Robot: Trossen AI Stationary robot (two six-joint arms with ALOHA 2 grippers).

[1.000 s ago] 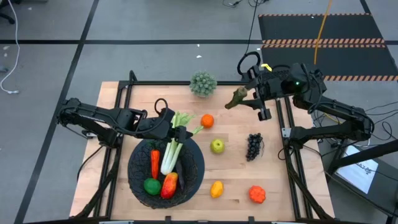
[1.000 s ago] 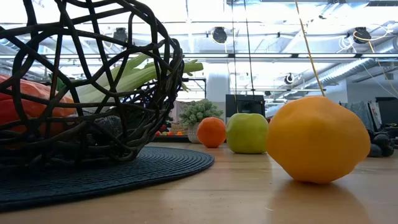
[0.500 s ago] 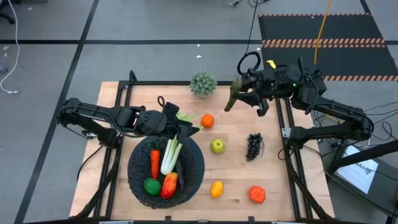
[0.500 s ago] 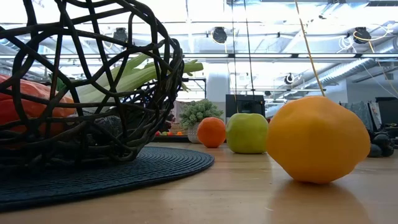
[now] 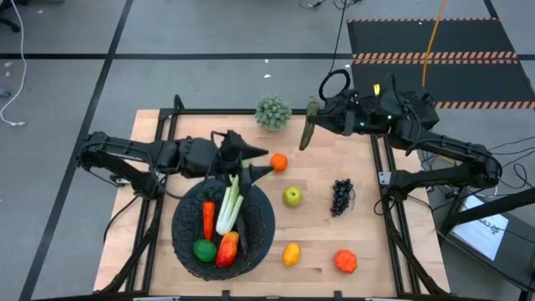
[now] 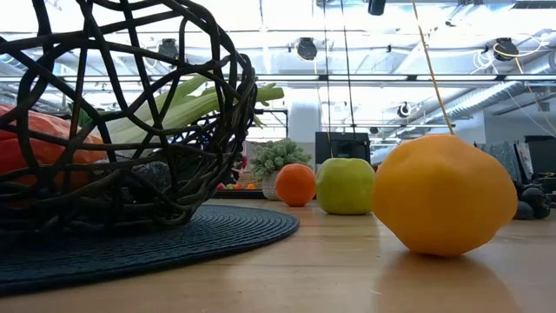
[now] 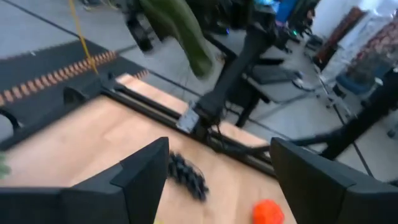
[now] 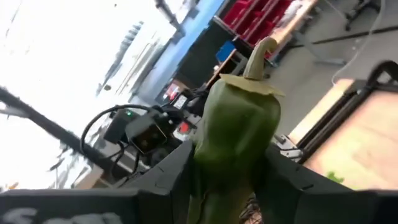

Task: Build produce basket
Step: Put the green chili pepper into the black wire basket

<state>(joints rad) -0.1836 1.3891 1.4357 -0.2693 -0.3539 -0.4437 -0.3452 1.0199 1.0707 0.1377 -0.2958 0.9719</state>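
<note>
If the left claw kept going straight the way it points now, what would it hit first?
Probably the orange: the open left claw, above the basket rim, points right at it. Height is unclear, so it may pass over.

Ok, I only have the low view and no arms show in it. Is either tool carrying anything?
Observer: Yes. The right tool is shut on a green pepper, held up near the spiky plant.
Operator: And the left tool?
Observer: The left tool is open and empty, over the rim of the basket on the side nearest the orange.
Operator: Is there anything on the table I'm missing?
Observer: A red tomato lies to the right of the lemon, apart from it.
</note>
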